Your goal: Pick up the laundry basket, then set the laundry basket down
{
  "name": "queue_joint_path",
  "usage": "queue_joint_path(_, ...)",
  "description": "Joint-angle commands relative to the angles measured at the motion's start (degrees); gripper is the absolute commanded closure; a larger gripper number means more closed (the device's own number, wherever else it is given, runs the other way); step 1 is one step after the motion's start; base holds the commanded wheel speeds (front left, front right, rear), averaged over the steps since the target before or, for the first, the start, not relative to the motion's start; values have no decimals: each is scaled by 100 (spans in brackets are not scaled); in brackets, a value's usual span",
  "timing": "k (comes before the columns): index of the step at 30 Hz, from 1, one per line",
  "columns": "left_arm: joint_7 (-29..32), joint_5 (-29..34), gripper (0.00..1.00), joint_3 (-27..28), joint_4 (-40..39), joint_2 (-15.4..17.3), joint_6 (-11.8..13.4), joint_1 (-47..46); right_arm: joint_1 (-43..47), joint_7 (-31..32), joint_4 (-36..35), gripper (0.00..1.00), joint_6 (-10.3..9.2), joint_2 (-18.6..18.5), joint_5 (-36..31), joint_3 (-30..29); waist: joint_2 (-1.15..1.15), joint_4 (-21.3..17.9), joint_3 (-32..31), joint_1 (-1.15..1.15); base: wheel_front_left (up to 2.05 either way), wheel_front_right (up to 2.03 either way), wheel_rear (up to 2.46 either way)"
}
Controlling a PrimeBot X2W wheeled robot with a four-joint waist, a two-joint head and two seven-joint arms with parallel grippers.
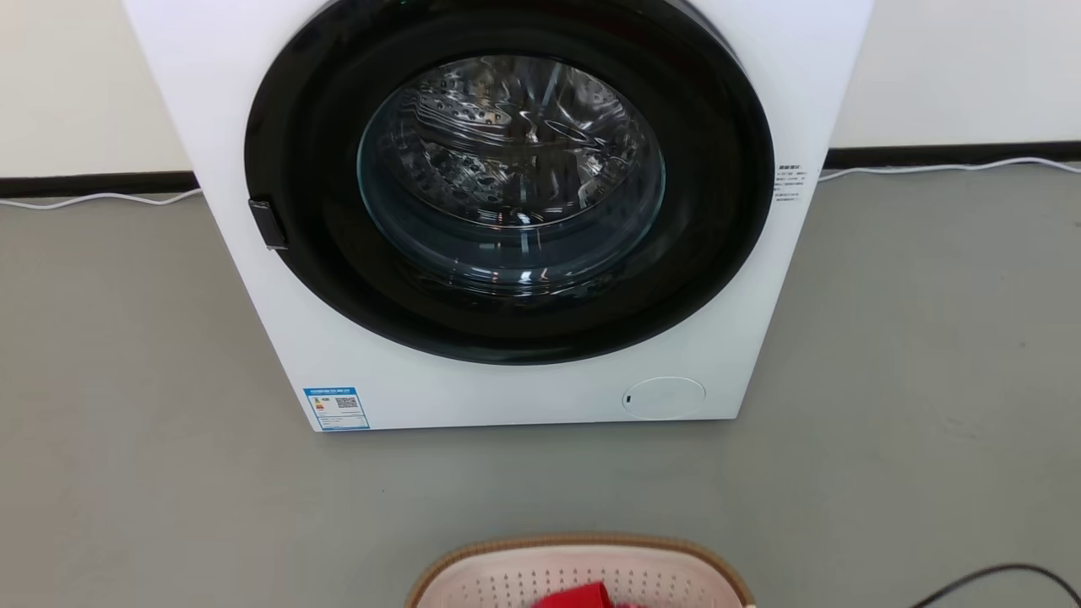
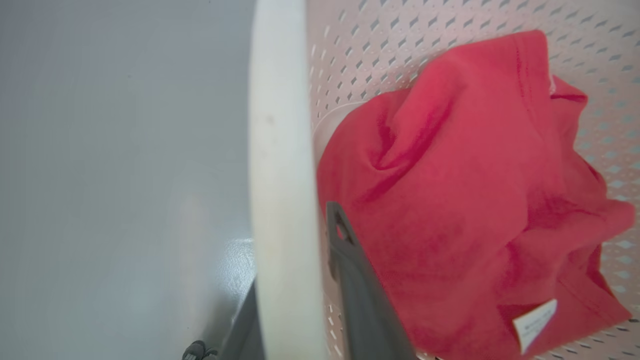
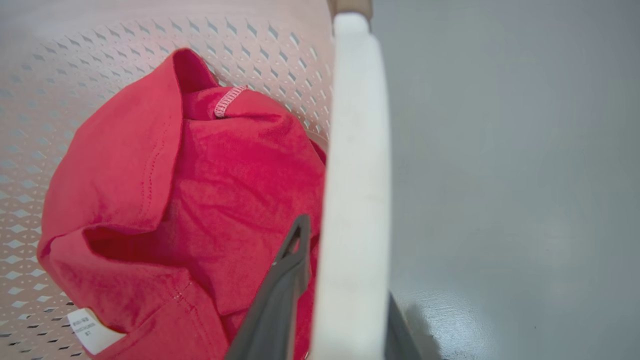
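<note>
The left claw [image 2: 291, 242] and right claw [image 3: 349, 250] have tapered, matte dark-grey fingers [image 2: 361, 292] with slotted tips.

The basket [image 1: 515, 583] is matt pink perforated plastic with a brown woven-look rim [image 1: 583, 539] and smooth white handles [image 2: 280, 175]; the red garment [image 2: 450, 200] in it is soft, creased cloth. The washer [image 1: 507, 388] has a smooth white shell, a glossy black door ring [image 1: 304, 152] around clear glass [image 1: 507, 245], and a shiny dimpled metal drum [image 1: 507, 127]. The floor [image 1: 127, 380] is grey, smooth, with a faint sheen.
</note>
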Motion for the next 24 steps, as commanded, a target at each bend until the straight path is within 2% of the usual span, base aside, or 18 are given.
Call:
queue_joint_path(1, -61, 23, 100, 41, -45, 148, -12, -354, -273, 4, -51, 100, 94, -67, -21, 189, 0, -31, 22, 0, 0, 0, 0)
queue_joint_path(24, -129, -126, 100, -133, 229, 148, -49, -855, -637, -59, 123, 100, 94, -67, 63, 356, 0, -59, 132, 0, 0, 0, 0)
